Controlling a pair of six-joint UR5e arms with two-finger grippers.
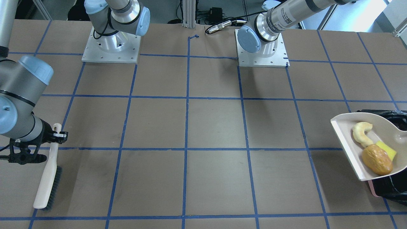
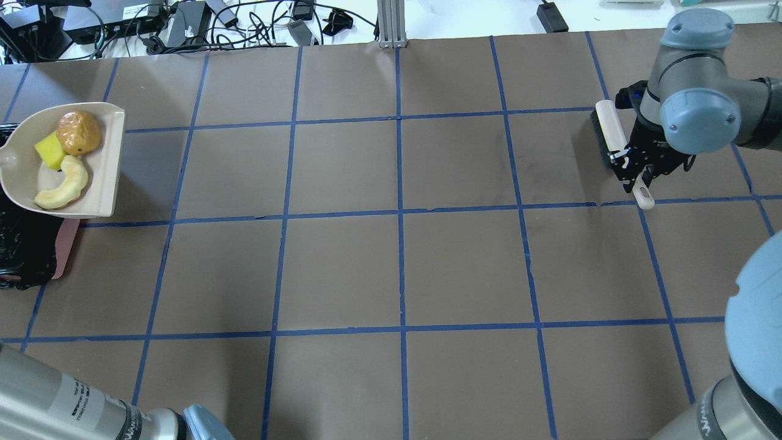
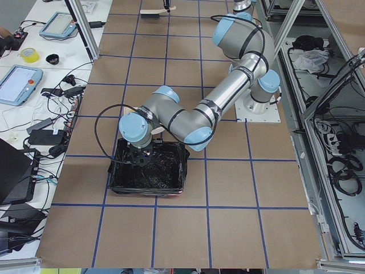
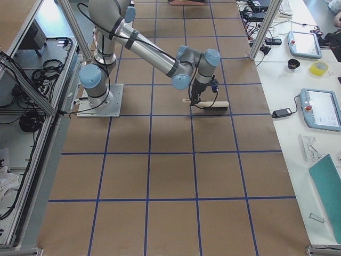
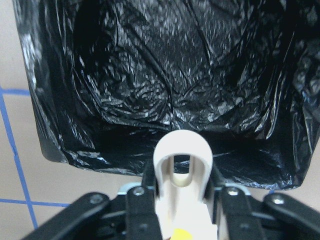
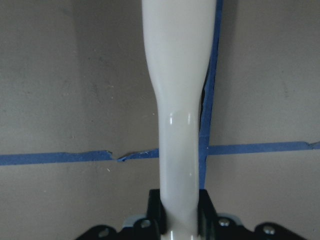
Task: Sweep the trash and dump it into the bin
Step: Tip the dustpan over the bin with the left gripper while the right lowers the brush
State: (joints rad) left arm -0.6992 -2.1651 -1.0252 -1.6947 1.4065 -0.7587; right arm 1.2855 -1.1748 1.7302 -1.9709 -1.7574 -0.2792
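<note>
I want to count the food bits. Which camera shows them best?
The overhead exterior view: the brown lump, yellow wedge and curved slice all lie clear in the dustpan. The front-facing view shows them too, the lump partly covering the wedge. The left wrist view catches only a yellow speck; the rest show none.

Bin (image 5: 165, 75) — glossy crinkly plastic, dustpan (image 2: 112, 171) smooth

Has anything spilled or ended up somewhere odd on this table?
Nothing stands out. The potato-like lump, crescent slice and yellow wedge all lie in the dustpan, held over the bin's edge; none is loose on the table.
</note>
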